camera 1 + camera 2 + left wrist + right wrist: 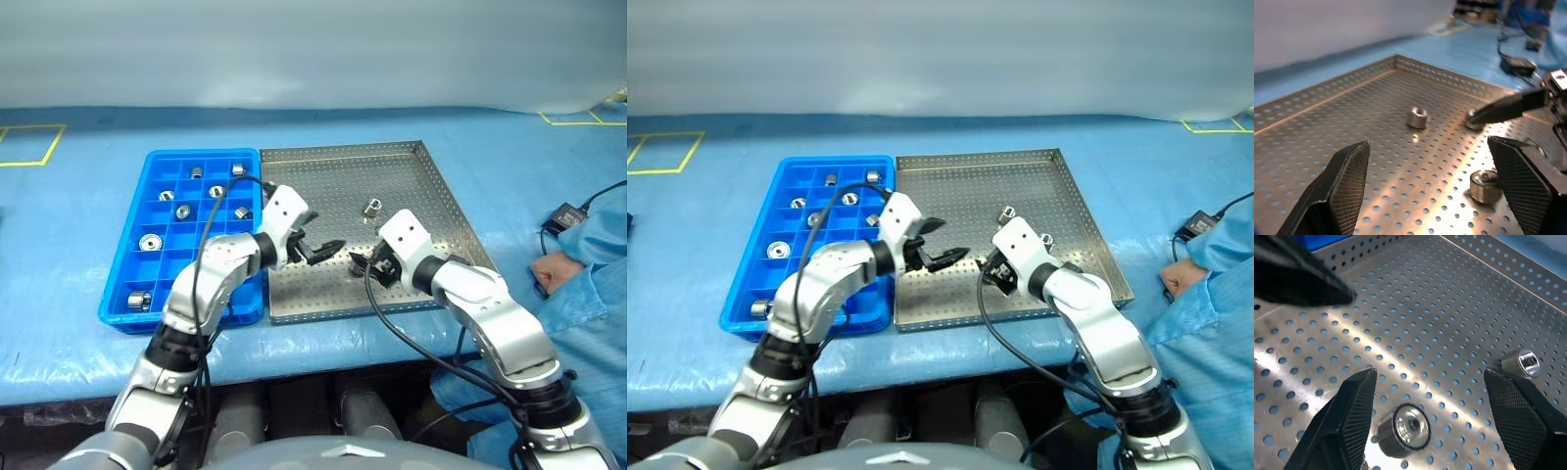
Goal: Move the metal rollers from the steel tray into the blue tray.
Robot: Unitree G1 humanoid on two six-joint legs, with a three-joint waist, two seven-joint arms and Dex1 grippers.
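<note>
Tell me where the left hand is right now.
In the left eye view the left hand hovers open over the steel tray's near left part, just right of the blue tray, facing the right hand.

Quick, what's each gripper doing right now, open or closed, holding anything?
Left gripper: open, holding nothing, over the steel tray.
Right gripper: open, holding nothing, a roller lying between its fingers.
</note>
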